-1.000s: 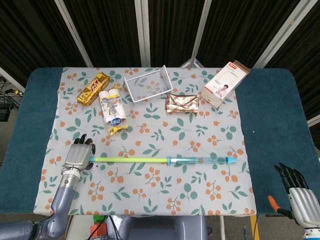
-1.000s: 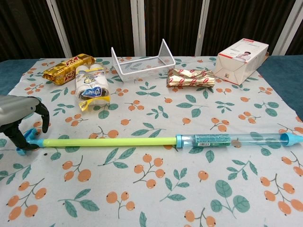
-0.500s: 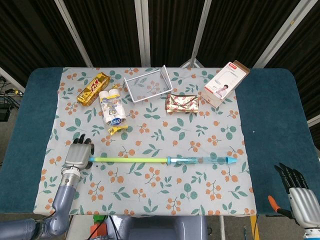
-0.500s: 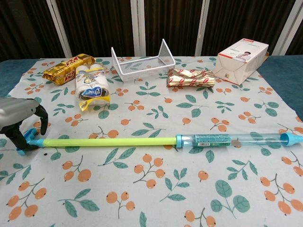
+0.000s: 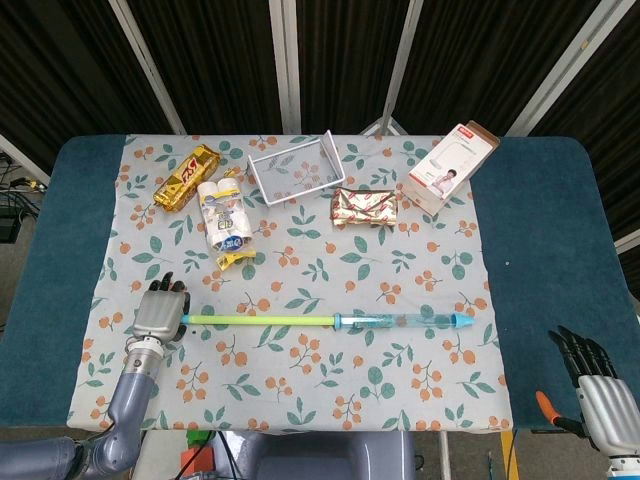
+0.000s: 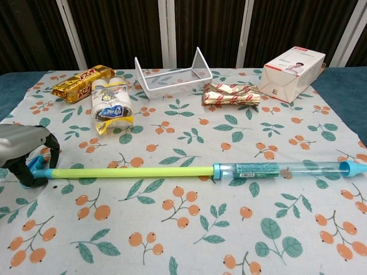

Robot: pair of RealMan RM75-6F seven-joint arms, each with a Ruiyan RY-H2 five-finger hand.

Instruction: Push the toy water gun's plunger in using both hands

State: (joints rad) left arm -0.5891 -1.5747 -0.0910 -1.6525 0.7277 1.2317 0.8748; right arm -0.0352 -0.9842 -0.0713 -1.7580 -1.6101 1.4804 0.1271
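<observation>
Head view: toy water gun (image 5: 330, 320) lies across lower centre of the counter (image 5: 545, 240); left hand (image 5: 157, 315), fingers curled round its plunger end. Right hand (image 5: 600, 385) lower right — fingers apart, holding nothing.
Chest view: wire basket (image 6: 172, 74), snack packs (image 6: 80, 80), box (image 6: 292, 66) along the top, well apart from it.

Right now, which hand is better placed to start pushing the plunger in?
Left. The left hand is curled around the plunger's handle end; the right hand hangs off the table's edge, away from the water gun.
</observation>
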